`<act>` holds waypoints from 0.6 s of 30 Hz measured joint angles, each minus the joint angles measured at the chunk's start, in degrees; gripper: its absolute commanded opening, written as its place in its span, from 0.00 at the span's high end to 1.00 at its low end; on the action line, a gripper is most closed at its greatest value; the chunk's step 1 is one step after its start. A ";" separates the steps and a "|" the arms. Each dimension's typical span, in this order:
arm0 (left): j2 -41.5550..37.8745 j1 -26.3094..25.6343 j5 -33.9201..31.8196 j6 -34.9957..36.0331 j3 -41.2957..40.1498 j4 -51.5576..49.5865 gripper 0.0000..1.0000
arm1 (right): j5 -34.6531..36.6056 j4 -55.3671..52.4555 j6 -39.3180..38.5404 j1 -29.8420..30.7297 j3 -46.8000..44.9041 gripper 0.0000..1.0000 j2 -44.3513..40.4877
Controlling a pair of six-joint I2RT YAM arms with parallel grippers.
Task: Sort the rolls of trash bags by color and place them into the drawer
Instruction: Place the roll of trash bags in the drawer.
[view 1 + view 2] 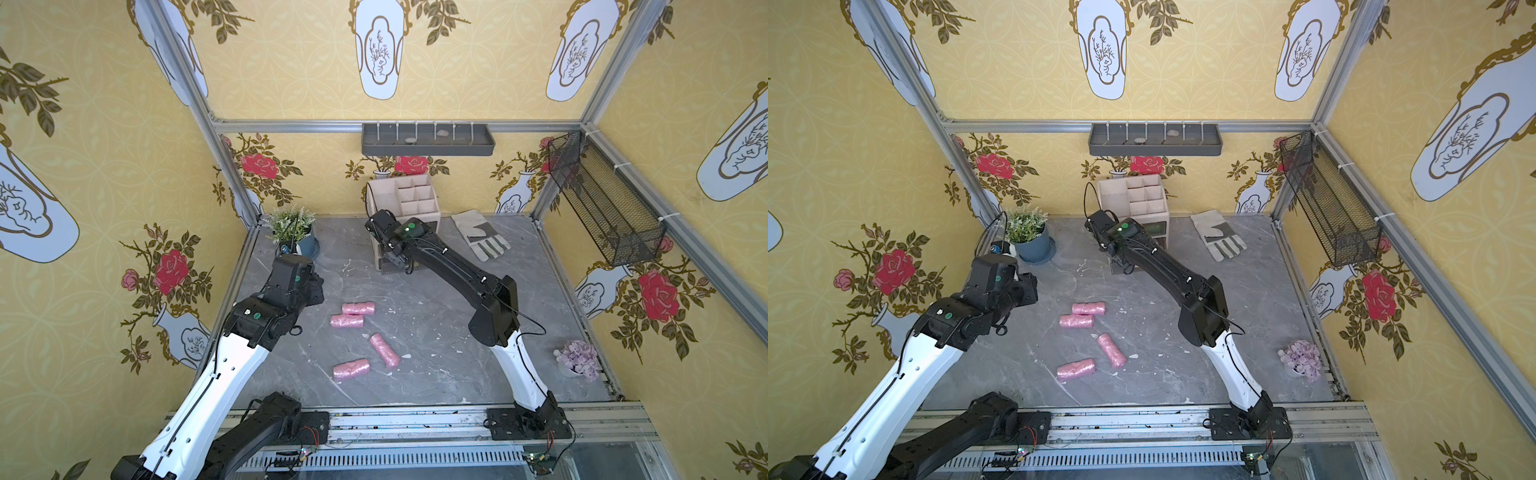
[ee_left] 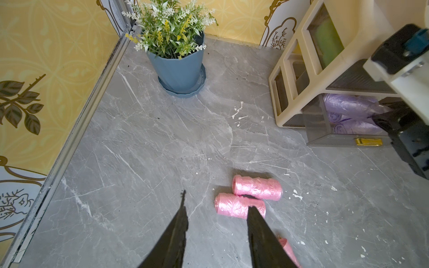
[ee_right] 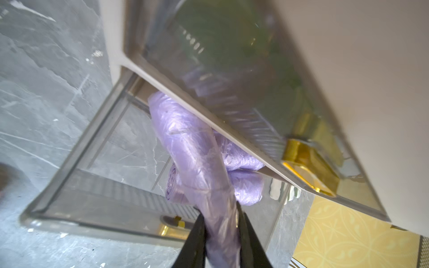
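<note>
- Standing here, I see the small beige plastic chest with its divided top tray at the middle of the far edge of the grey marble-look tabletop.
- Its lowest smoky translucent drawer, with a gold handle, is pulled out toward the near edge.
- The right tool reaches over that open drawer. Its two black fingers are pressed against either side of a crinkly lilac-purple roll of trash bags.
- The far end of that roll points down into the drawer, across two more lilac rolls lying on the drawer floor.
- A closed drawer above it shows green film through its dark wall.
- The left tool hangs above the tabletop on the left side. Its fingers are moderately apart and there is nothing between them.
- Four shiny pink rolls lie around the middle of the tabletop.
- Two of the pink rolls lie side by side and touch, just beside the left tool.
- A third pink roll lies at a slant nearer the front edge, and the fourth is closest to that edge.
- A blue pot of white-tipped artificial greenery sits in the far left corner.
- A grey and white work glove lies by the far edge, to the right of the chest.
- A small lilac flower cluster rests near the right edge.
</note>
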 measured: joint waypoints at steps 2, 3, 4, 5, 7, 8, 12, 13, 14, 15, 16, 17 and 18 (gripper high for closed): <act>0.00 0.00 0.00 0.00 0.00 -0.02 0.56 | -1.14 0.52 0.44 -0.20 -0.15 0.75 0.00; 0.00 0.00 0.00 0.00 0.00 -0.02 0.56 | -1.68 0.50 0.81 -0.28 -0.31 0.75 0.00; -0.02 0.00 0.00 0.00 0.00 -0.02 0.56 | -2.32 0.50 1.22 -0.39 -0.48 0.75 -0.09; -0.02 0.00 0.00 0.00 0.02 -0.02 0.56 | -2.89 0.59 1.42 -0.46 -0.70 0.75 -0.24; 0.00 0.00 0.00 0.02 0.09 -0.02 0.56 | -4.11 1.07 2.21 -0.59 -1.31 0.75 -0.79; 0.00 0.00 0.00 0.02 0.09 -0.02 0.56 | -4.50 1.27 2.71 -0.59 -1.46 0.75 -1.05; 0.07 0.00 0.00 0.02 0.11 -0.02 0.56 | -6.56 1.40 4.37 -0.76 -1.81 0.75 -1.97; 0.09 0.00 0.00 0.02 0.11 -0.02 0.56 | -6.86 1.40 4.68 -0.79 -1.81 0.75 -2.10; 0.13 0.00 0.00 0.02 0.13 -0.02 0.56 | -7.37 1.40 5.22 -0.98 -1.81 0.75 -2.27; 0.17 0.00 0.00 0.02 0.15 -0.02 0.56 | -8.07 1.44 5.90 -1.09 -1.81 0.75 -2.43; 0.22 0.00 0.04 0.04 0.15 -0.02 0.56 | -8.46 1.49 6.25 -1.18 -1.81 0.74 -2.54; 0.26 0.00 0.13 0.04 0.15 -0.02 0.56 | -8.98 1.57 6.88 -1.29 -1.77 0.74 -2.56; 0.31 0.00 0.13 0.04 0.15 -0.02 0.56 | -9.42 1.57 7.43 -1.42 -1.68 0.74 -2.56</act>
